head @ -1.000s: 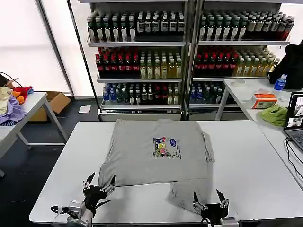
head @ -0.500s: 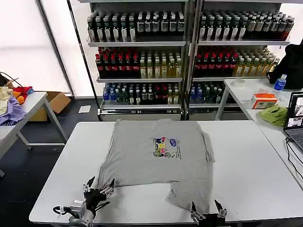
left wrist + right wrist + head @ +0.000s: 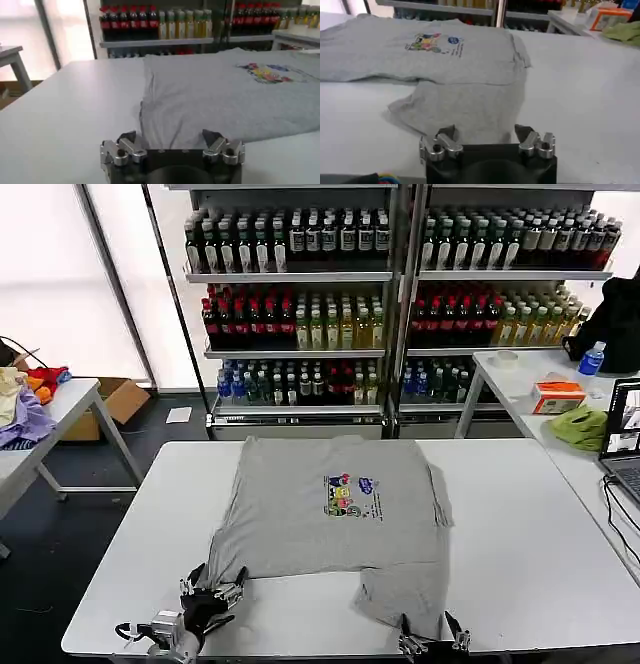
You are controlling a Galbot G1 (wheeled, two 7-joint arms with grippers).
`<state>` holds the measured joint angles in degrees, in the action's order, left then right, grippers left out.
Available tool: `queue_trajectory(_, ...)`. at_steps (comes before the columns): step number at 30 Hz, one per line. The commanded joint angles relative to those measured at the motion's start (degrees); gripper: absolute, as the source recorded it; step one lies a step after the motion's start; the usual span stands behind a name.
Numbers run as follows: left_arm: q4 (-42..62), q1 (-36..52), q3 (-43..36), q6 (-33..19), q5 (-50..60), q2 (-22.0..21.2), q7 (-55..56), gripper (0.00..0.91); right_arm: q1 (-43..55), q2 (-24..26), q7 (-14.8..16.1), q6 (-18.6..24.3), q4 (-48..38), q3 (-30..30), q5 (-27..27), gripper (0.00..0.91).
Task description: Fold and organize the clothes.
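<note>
A light grey T-shirt [image 3: 335, 509] with a small multicoloured chest print lies flat on the white table [image 3: 520, 524], its hem side nearest me. One lower corner flap [image 3: 405, 594] trails toward the front edge. My left gripper [image 3: 213, 581] is closing at the front edge, on the shirt's left hem corner [image 3: 160, 125]. My right gripper [image 3: 428, 634] is closing too, low at the front edge, on the trailing flap [image 3: 470, 107]. Shirt cloth sits between each pair of fingers [image 3: 172, 137] [image 3: 485, 134].
Shelves of bottled drinks [image 3: 390, 294] stand behind the table. A side table at right holds a lime-green cloth [image 3: 580, 427], an orange box [image 3: 558, 396] and a laptop [image 3: 625, 449]. Another table at left carries coloured fabrics [image 3: 22, 399].
Both grippers have sunk lower and back toward the table's front edge, and are closing. The shirt has not moved.
</note>
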<state>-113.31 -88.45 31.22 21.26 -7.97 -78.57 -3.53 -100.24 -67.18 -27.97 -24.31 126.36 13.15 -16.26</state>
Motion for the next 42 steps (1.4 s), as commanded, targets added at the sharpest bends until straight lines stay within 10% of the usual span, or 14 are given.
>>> queue_trajectory(1, -1.5, -1.1, -0.6, 1.6, 1.4, 0.3, -0.1, 0.0, 0.1, -0.1, -0.6, 0.5, -2.3, -0.6, -3.5, 0.0)
queue_trajectory(23, -7.9, 0.1, 0.4, -3.7, -5.2, -0.7, 0.7, 0.0, 1.0, -1.6, 6.7, 11.8, 7.0, 1.9, 8.8, 0.0)
queue_trajectory(42, 0.5, 11.6, -0.1, -4.3, -7.0, 0.2, 2.1, 0.0, 21.2, -2.2, 7.5, 10.0, -0.5, 6.4, 3.4, 0.0)
